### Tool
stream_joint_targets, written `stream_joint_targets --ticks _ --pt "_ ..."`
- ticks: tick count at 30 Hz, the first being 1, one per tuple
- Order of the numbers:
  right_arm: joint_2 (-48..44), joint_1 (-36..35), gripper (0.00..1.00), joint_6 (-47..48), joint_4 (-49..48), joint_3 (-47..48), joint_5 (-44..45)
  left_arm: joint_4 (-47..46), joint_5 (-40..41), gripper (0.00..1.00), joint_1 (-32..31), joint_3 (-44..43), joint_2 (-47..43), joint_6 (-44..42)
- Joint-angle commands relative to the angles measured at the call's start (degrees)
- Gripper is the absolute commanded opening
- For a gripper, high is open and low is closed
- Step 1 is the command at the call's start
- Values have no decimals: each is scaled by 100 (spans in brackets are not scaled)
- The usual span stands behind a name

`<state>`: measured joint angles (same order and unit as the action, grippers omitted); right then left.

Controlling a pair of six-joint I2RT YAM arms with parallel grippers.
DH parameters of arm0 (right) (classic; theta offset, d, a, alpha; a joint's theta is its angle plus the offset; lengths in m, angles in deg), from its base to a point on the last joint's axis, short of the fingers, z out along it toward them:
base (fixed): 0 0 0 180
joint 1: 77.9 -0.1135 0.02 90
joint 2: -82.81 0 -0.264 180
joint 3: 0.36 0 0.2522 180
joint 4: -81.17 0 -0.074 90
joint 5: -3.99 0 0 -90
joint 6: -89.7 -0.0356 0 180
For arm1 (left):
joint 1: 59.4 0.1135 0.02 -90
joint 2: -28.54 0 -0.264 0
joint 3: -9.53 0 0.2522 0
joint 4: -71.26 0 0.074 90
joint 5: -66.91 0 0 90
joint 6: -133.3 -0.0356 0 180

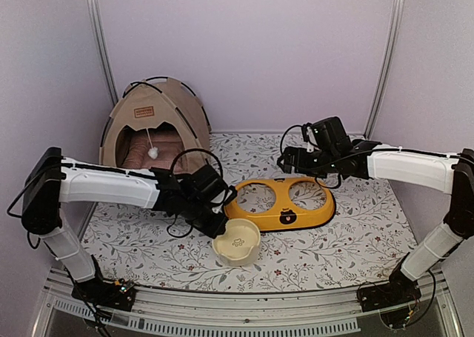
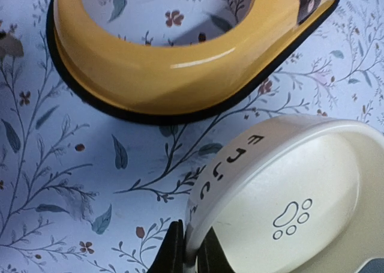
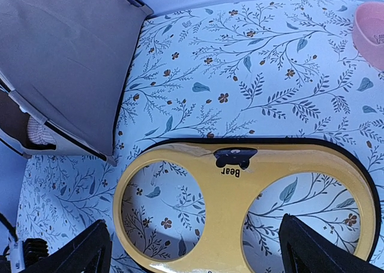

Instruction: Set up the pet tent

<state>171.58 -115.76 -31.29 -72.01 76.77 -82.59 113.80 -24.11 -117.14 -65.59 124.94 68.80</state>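
Left arm (image 1: 111, 185) stretched low, left gripper (image 2: 191, 258) pinching the rim of the cream bowl (image 2: 288, 189); right gripper (image 3: 195, 242) spread above the feeder (image 3: 240, 186). Pet tent (image 1: 155, 122) upright at the far-left corner of the tabletop (image 1: 355, 241), doorway seemingly facing the near edge.

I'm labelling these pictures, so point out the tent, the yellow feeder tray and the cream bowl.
Tent (image 1: 169, 104): top view, fabric roof.
Feeder tray (image 1: 268, 218): top view, front rim.
Bowl (image 1: 238, 241): top view, inner floor.

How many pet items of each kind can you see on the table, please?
Tent: 1
Cushion: 1
Feeder tray: 1
Bowls: 2, the cream bowl and the pink bowl
Total: 5
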Motion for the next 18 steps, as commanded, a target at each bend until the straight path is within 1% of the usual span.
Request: stream_joint_targets --ticks 1,7,14,18 --pt "-338 -21 99 168 111 248 323 -78 233 0 94 -851 -78 -527" --pt "-717 -21 99 192 211 184 598 -3 307 0 462 -1634 354 -965" --pt "-1341 -19 99 210 256 -96 770 102 524 0 858 -2731 1293 -1378" --pt "-1615 -20 99 174 287 -264 748 117 628 0 1045 -3188 1835 -1525"
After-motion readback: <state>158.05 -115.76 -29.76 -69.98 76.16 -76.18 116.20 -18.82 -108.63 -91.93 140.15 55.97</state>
